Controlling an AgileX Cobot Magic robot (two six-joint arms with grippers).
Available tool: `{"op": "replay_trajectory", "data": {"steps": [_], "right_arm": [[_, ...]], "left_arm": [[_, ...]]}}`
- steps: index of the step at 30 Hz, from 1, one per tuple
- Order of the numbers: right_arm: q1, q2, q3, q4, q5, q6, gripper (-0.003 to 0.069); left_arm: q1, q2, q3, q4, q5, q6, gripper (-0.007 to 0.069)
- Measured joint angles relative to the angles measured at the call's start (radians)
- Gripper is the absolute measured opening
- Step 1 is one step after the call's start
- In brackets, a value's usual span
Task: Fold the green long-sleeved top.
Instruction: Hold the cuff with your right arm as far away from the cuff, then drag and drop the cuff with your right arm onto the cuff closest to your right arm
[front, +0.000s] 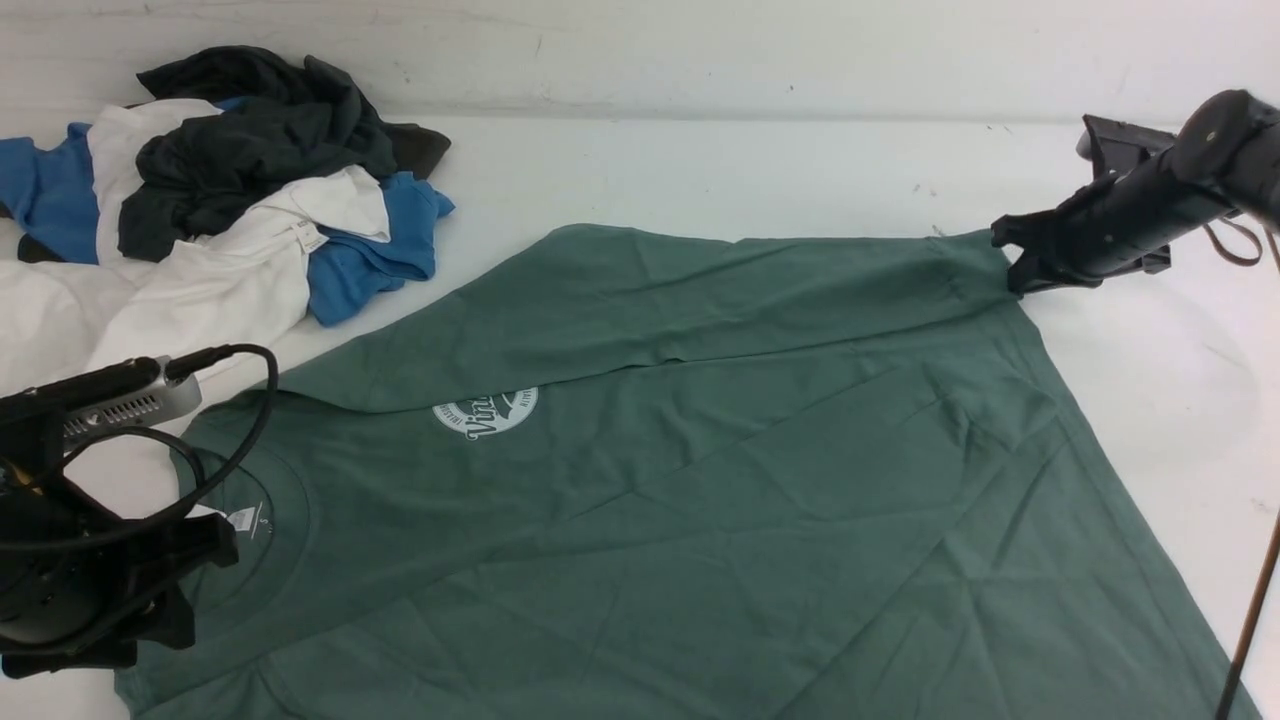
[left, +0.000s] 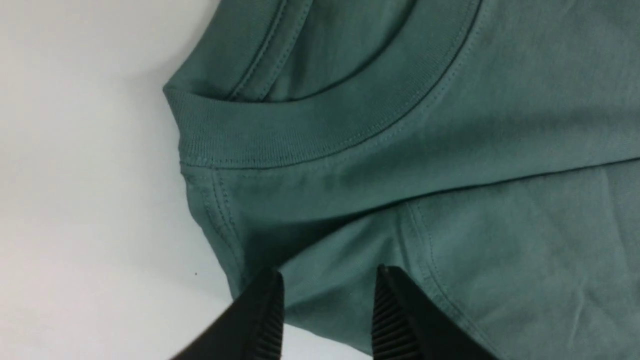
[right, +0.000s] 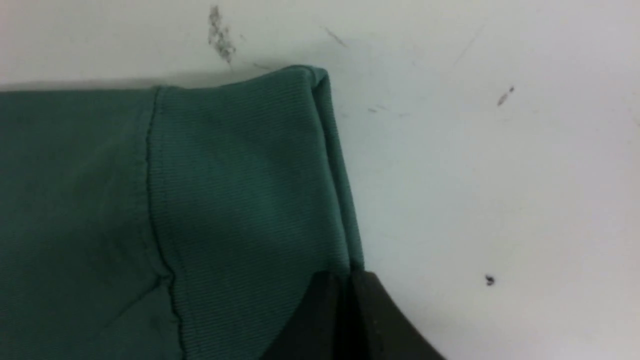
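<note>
Front view: folding the green long-sleeved top (front: 700, 480), spread flat on the surface (front: 700, 170).
Pinching the sleeve cuff (right: 240, 175) tight in the right pincer (right: 348, 285), maybe to pull the sleeve straight; holding the left pincer (left: 327, 285) apart over the shoulder (left: 320, 200) by the collar (left: 320, 132), ready to grab.

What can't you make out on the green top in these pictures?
Front view, chest logo: upper half under the folded sleeve, lettering too small.
Front view, neck label: print too small.
Front view, green top: near side cut off by the bottom edge.
Front view, clothes pile: garments overlap, number unclear.
</note>
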Motion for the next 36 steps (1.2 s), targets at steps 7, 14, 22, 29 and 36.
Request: {"op": "replay_trajectory", "data": {"steps": [7,14,22,29,36], "right_arm": [[0.008,-0.106,0.000,-0.113,0.076,0.045,0.0003],[0.010,-0.263,0.000,-0.194,0.277,0.142,0.0003],[0.009,-0.525,0.098,-0.238,0.346,0.266,0.0003],[0.009,-0.871,0.560,-0.234,0.346,0.370,0.0003],[0.008,-1.025,1.078,-0.234,0.301,0.403,0.0003]], "left_arm": [[0.000,0.000,-0.019,0.005,0.065,0.000,0.0242],[0.000,0.000,-0.132,0.027,0.158,0.000,0.0242],[0.000,0.000,-0.180,0.020,0.173,0.000,0.0242],[0.000,0.000,-0.180,0.013,0.173,0.029,0.0242],[0.000,0.001,-0.180,0.002,0.173,0.034,0.0242]]}}
